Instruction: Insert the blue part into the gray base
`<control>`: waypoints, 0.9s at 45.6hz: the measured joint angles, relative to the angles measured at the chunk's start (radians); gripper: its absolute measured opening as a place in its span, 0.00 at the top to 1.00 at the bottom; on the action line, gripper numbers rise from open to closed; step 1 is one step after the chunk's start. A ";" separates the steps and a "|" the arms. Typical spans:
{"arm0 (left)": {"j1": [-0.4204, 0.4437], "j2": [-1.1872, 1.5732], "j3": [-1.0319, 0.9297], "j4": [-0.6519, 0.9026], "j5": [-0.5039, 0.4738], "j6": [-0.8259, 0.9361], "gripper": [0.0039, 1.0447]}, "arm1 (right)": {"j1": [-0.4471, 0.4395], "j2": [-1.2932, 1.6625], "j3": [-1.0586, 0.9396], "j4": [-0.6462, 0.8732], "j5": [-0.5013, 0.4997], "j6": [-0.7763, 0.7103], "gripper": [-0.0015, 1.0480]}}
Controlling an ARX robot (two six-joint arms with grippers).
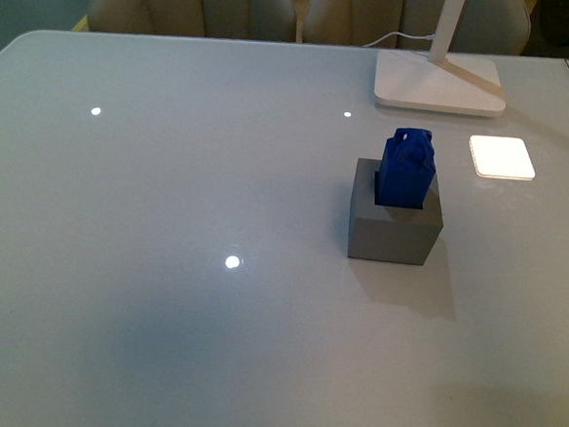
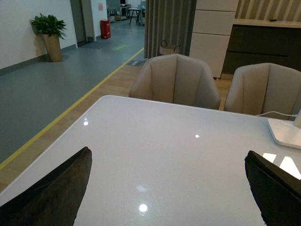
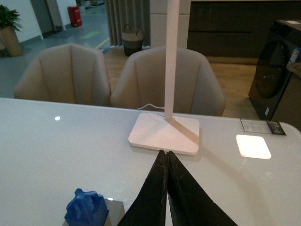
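On the table (image 1: 175,329) sat the gray base (image 1: 388,231), with the blue part (image 1: 406,169) standing in its top hole, apparently inserted. Likely because nothing needed gripping, the left hand (image 2: 168,157) hung spread and the right hand (image 3: 167,155) was pressed together, empty.

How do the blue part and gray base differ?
The blue part is dark blue with a lumpy top; the gray base is a gray cube. The blue part is smaller than the gray base. It stands in the gray base's top hole, sticking out, while the gray base rests on the table. Both are boxy.
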 joint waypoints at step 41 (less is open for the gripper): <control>0.000 0.000 0.000 0.000 0.000 0.000 0.07 | -0.114 -0.620 -0.203 -0.404 -0.108 0.000 0.98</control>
